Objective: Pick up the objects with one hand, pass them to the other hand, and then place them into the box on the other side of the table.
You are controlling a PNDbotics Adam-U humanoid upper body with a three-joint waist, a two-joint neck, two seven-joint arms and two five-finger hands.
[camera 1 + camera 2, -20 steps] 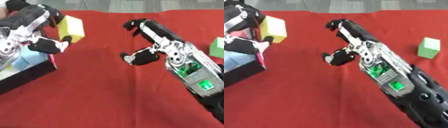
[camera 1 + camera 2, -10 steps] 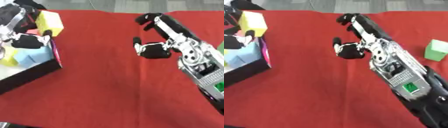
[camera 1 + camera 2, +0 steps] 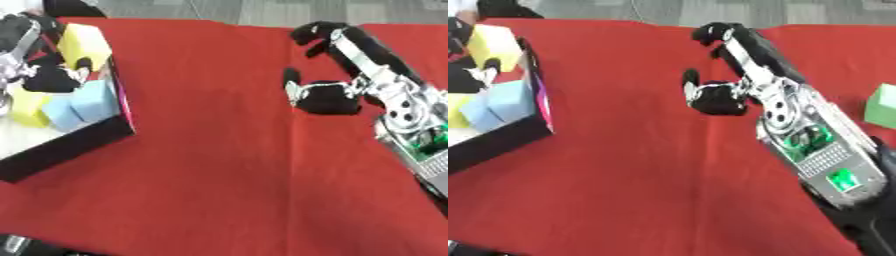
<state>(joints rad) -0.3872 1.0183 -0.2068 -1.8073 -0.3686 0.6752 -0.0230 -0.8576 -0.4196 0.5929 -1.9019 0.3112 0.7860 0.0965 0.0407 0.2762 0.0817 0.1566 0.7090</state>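
Note:
My left hand (image 3: 39,60) is at the upper left, shut on a yellow block (image 3: 83,44) that it holds above the box's (image 3: 74,145) right wall. The box is black with a pink outer side. Inside it lie a smaller yellow block (image 3: 26,107) and two light blue blocks (image 3: 86,102). My right hand (image 3: 715,97) hovers over the middle of the red cloth, open and holding nothing, its fingers (image 3: 719,35) arched forward. A green block (image 3: 882,105) sits on the cloth at the right edge.
A red cloth (image 3: 210,165) covers the table, bare between the box and my right forearm (image 3: 815,150). The forearm lies across the lower right. A dark shape (image 3: 70,7) stands beyond the table's far left edge.
My left hand has carried the yellow block leftwards from beside the box to above its wall. My right hand has drawn back a little to the right, still open.

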